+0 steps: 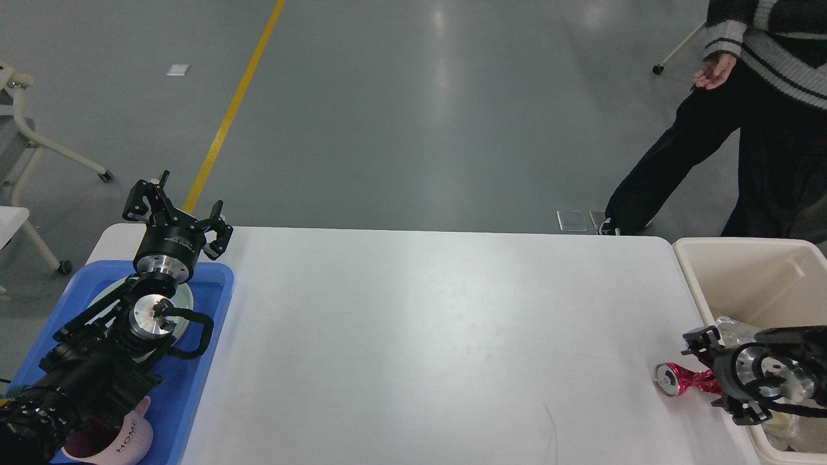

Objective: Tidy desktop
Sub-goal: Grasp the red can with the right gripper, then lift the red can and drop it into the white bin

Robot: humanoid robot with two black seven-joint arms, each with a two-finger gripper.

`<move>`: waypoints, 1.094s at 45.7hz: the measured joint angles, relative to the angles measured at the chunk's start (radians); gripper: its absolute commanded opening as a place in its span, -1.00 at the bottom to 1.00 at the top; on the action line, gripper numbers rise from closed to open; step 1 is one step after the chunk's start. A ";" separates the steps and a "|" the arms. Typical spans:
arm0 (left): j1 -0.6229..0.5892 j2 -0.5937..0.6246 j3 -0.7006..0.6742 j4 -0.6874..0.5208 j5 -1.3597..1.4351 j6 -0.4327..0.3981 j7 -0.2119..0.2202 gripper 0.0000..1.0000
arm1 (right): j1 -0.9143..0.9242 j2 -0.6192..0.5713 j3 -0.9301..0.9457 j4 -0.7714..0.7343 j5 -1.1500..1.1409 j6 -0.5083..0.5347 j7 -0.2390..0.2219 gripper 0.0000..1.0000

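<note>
Head view: white bench [420, 336] spans the frame centre. Left end effector [173, 205] hangs with fingers spread above the blue tray [213, 284] at the bench's left end. Right end effector [707, 381] grips a crushed pink can [675, 379] just beside the cream bin [691, 271].

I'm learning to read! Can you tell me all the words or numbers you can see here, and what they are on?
"HOME": on the pink cup at the near end of the blue tray, printed sideways.
Small white print on the black body of the left gripper: too small to read.
The crushed red can on the desktop: no readable label.
The cream bin: no text.
</note>
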 measured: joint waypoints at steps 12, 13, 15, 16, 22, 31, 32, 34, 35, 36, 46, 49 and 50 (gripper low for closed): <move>0.000 0.000 0.001 0.000 0.000 0.000 0.000 0.93 | 0.004 0.047 0.015 0.005 0.001 -0.051 -0.008 -1.00; 0.000 0.000 0.001 0.000 0.000 0.000 0.000 0.93 | 0.006 0.047 0.019 0.006 0.002 -0.057 -0.008 -1.00; 0.000 0.000 0.001 0.000 0.000 0.000 0.000 0.93 | 0.010 0.044 0.027 0.009 0.003 -0.064 -0.009 -1.00; 0.000 0.000 0.001 0.000 0.000 0.000 0.000 0.93 | 0.011 0.042 0.030 0.009 0.003 -0.065 -0.009 -1.00; 0.000 0.000 0.001 0.000 0.000 0.000 0.000 0.93 | 0.016 0.028 0.035 0.012 0.001 -0.068 -0.009 -1.00; 0.000 0.000 0.001 0.000 0.000 0.000 0.000 0.93 | 0.050 0.012 0.036 0.053 -0.007 -0.067 -0.009 -1.00; 0.000 0.000 0.001 0.000 0.000 0.000 0.000 0.93 | 0.060 0.007 0.036 0.065 -0.008 -0.067 -0.009 -1.00; 0.000 0.000 0.001 0.000 0.000 0.000 0.000 0.93 | 0.087 -0.006 0.036 0.097 -0.011 -0.067 -0.009 -1.00; 0.000 0.000 0.001 0.000 0.000 0.000 0.000 0.93 | 0.101 -0.012 0.035 0.113 -0.013 -0.068 -0.009 -1.00; 0.000 0.000 0.001 0.000 0.000 0.000 0.000 0.93 | 0.116 -0.017 0.034 0.130 -0.015 -0.070 -0.009 -1.00; 0.000 0.000 0.000 0.000 0.000 0.000 0.000 0.93 | 0.447 -0.126 0.021 0.454 -0.171 -0.075 -0.003 -1.00; 0.000 0.000 0.000 0.000 0.000 0.000 0.000 0.93 | 0.578 -0.140 -0.003 0.561 -0.210 -0.074 0.002 -1.00; 0.000 0.000 0.000 0.000 0.000 0.000 0.000 0.93 | 0.637 -0.140 -0.020 0.602 -0.220 -0.071 0.005 -1.00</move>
